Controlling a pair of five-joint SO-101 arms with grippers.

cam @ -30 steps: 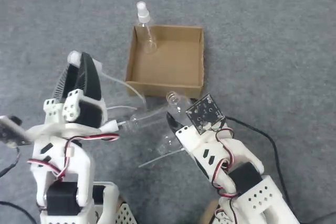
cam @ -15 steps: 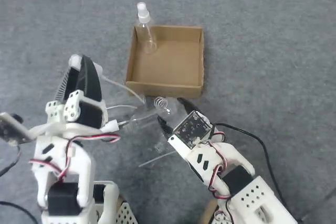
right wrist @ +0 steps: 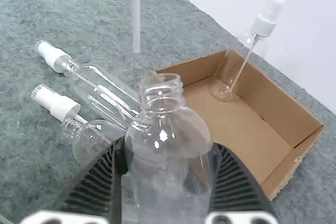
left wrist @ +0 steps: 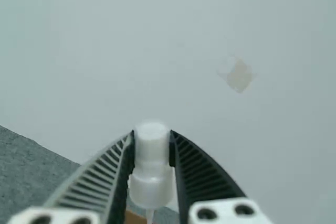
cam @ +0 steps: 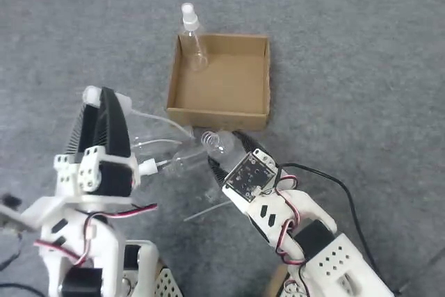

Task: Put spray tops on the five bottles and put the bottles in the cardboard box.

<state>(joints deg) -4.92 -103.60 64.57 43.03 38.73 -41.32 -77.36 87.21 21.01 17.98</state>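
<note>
- Right gripper (right wrist: 167,150), nearest the arm bases: jaws are pinching one clear bottle (right wrist: 163,124) around its body. It's held upright off the desk (cam: 361,88), with a bare threaded neck and no top on it.
- Left gripper (left wrist: 151,136): jaws are clamped on one white spray top (left wrist: 151,166). Its thin dip tube (right wrist: 135,19) trails down and ends just beside the held bottle's mouth.
- Just past the held bottle, two more clear bottles (right wrist: 100,90) (right wrist: 86,135) lie on their sides on the grey desk cover. They're next to each other, and each already has a white spray top (right wrist: 51,56) (right wrist: 52,103).
- Farther back is one cardboard box (cam: 219,113), open side up.
- One capped bottle (cam: 195,50) stands upright in the box's far corner on the left arm's side.
- So I count four bottles and four spray tops, three of them fitted.
</note>
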